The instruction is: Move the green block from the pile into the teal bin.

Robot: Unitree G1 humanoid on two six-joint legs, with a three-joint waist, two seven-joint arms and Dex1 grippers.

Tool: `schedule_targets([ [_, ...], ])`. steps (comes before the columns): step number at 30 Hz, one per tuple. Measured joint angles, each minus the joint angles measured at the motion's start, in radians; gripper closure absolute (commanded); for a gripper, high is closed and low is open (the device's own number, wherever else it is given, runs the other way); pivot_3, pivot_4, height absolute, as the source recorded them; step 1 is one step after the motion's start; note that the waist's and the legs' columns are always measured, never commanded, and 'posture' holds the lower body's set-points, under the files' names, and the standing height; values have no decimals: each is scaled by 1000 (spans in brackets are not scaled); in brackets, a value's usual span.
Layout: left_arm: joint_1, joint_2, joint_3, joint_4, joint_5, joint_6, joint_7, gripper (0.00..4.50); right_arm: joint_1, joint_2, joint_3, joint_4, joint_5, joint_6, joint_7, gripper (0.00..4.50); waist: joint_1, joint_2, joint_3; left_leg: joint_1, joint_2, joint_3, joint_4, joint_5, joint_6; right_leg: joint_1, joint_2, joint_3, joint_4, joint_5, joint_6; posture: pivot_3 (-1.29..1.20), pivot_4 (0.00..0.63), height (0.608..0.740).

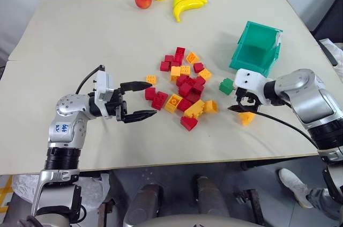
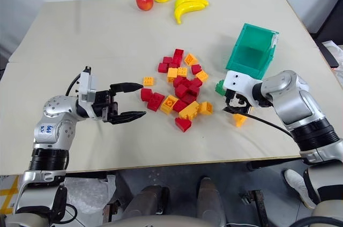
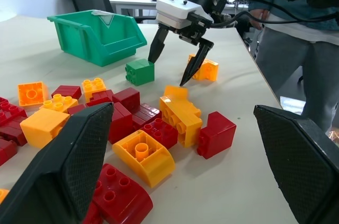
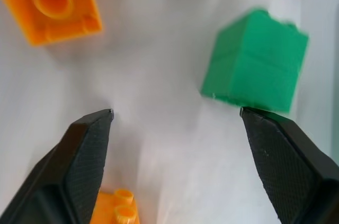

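The green block (image 1: 226,86) lies free on the tabletop (image 1: 96,39) between the pile (image 1: 183,88) and the teal bin (image 1: 256,49), beside the right pincer (image 3: 174,64), whose fingers stand apart and empty, so the grasp is pending: shift over, straddle, close.

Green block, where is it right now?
The green block sits on the table on the robot's right, between the brick pile and the teal bin, just beside the open right gripper.

Block (image 1: 226,86) between pile (image 1: 182,88) and bin (image 1: 256,49).
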Motion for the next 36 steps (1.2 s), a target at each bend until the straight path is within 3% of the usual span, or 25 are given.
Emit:
schedule_targets([
  [8,0,1,0,1,0,0,4,0,-74,10,6,81,-50,23,3,668,-1,0,0,0,0,0,0,0,0,0,0,0,0,0,0,0,150,740],
  [17,-19,-8,-3,2,0,0,19,0,-205,234,-46,347,-20,1,-59,668,-6,0,0,0,0,0,-1,0,0,-1,0,0,0,0,0,0,150,740],
  [20,-26,-10,-5,2,0,0,19,0,-224,276,-51,399,-23,5,-81,1215,-3,0,0,0,0,-1,-1,0,0,-1,0,-1,0,0,0,0,150,740],
  [25,-26,-10,-5,2,0,-1,19,0,-214,275,-50,359,-24,21,-61,2927,-5,1,0,-1,0,-1,-1,0,0,-1,0,-1,0,0,0,0,150,740],
  [36,-68,-44,-51,3,11,3,46,0,-128,182,-72,88,-23,95,-58,2980,-3,1,1,-1,0,-1,-1,0,0,-1,0,-1,0,0,0,0,150,740],
])
